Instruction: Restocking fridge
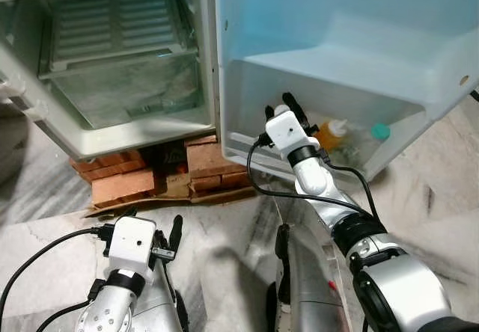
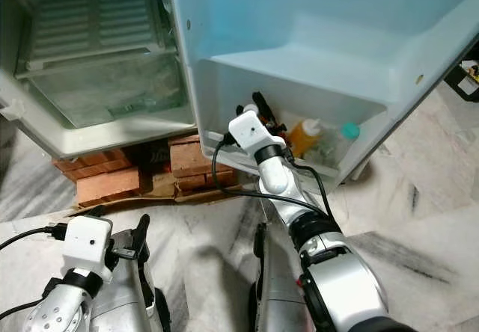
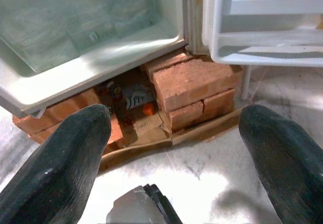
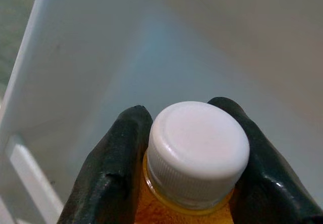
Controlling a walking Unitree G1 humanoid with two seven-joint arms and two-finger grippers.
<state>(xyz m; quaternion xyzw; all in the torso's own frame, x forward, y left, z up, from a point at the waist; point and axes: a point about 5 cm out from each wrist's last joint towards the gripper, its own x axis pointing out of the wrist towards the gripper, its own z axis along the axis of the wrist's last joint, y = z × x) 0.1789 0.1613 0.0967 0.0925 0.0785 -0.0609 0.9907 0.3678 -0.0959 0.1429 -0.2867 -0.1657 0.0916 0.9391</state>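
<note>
The fridge [image 1: 112, 63] stands open on a stack of bricks [image 1: 150, 175], its door [image 1: 337, 40] swung wide, and the step in hand looks to be setting a bottle into the door's bottom shelf [image 1: 247, 141]. The right gripper [image 4: 189, 168] reaches into that shelf, its two black fingers closed against the neck of an orange bottle with a white cap [image 4: 198, 146], one finger on either side just under the cap. To do it well, the bottle should probably go down upright until its base rests on the shelf floor, with the fingers parting only then, since a grip this high on the neck lets the body swing. Two bottles already stand in the same shelf: an orange one with a white cap [image 1: 331, 134] close beside the right arm, and a clear one with a teal cap [image 1: 378, 136] further along. I judge these the main obstacle, as the wrist or its black cable [image 1: 258, 186] could knock them on the way out, so a straight withdrawal away from them seems safest. The left gripper [image 3: 174, 148] hangs low over the marble floor [image 1: 224, 235] with its fingers spread wide and nothing between them, facing the bricks and some cardboard [image 3: 146, 141] under the fridge.
</note>
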